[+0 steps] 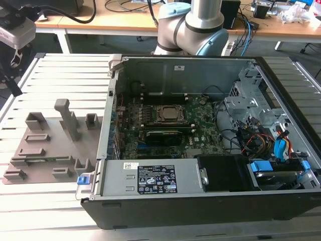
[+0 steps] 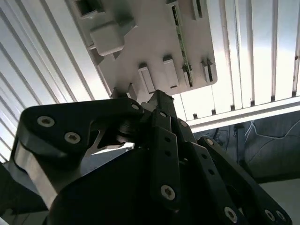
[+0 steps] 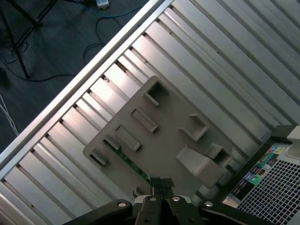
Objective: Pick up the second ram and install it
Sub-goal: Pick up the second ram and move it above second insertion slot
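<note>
Currently the second ram (image 3: 129,161) sits in the grey fixture tray (image 3: 164,126).

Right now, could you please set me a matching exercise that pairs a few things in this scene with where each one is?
Things: 1 second ram; 2 grey tray; 3 processor socket; 4 tool.
Places: A on the slatted table, at the exterior view's left of the computer case; B on the motherboard inside the case; C poised over the tray; D lying in the tray.
Pairs: 1-D; 2-A; 3-B; 4-C.
</note>
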